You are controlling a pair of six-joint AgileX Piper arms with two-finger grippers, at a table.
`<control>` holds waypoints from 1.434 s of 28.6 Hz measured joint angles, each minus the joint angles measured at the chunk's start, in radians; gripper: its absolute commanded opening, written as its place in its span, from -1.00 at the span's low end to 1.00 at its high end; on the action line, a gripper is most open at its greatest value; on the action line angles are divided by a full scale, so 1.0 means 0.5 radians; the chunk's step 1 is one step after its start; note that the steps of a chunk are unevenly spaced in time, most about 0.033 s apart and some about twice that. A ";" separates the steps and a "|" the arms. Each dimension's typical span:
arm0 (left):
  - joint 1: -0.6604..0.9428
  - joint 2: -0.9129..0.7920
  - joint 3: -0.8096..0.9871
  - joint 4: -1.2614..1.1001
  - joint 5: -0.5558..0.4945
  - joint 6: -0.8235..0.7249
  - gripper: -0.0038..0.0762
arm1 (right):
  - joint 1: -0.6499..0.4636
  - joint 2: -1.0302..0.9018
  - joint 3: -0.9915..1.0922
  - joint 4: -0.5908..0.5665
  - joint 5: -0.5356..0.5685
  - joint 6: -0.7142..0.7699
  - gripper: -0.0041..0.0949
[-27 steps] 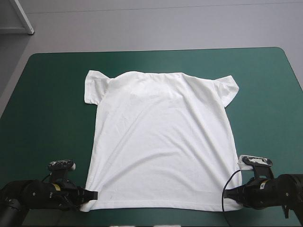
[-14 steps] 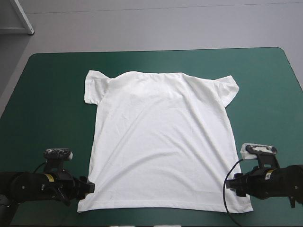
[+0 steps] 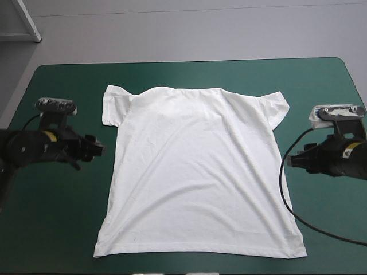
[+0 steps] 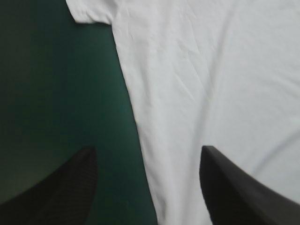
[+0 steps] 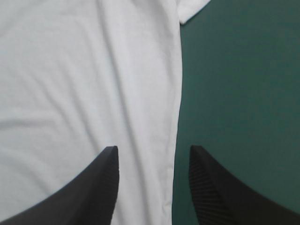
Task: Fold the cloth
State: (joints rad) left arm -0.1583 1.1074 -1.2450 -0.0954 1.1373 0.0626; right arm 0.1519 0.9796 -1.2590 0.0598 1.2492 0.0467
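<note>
Now the T-shirt [image 3: 195, 172] lies flat on the surface [image 3: 57, 223], hem at 6 o'clock nearest me, long axis running to 12. My left hand [image 4: 146, 152] faces its side edge from 9, my right hand [image 5: 153, 152] from 3, both spread, empty and about equally near. The sleeves lie beyond, and the cloth is faintly creased.

Creased cloth T-shirt [image 3: 195, 172], matt teal-green cover [image 3: 51, 212]
</note>
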 measured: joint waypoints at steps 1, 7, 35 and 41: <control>0.000 0.100 -0.066 0.007 -0.012 0.003 0.24 | 0.000 0.046 -0.061 0.006 0.000 -0.014 -0.04; 0.000 0.595 -0.360 0.000 -0.059 0.003 0.24 | 0.000 0.203 -0.248 0.040 0.000 -0.048 -0.04; 0.056 1.829 -0.986 0.219 0.021 -0.216 0.01 | 0.000 0.227 -0.257 0.042 0.002 -0.071 -0.10; 0.053 1.929 -0.992 0.021 0.027 -0.187 0.01 | 0.000 0.227 -0.257 0.001 0.002 -0.078 -0.11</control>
State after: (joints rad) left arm -0.1319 2.0720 -1.7408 -0.0848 1.1509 -0.0308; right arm 0.1519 1.0932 -1.3876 0.0602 1.2500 0.0075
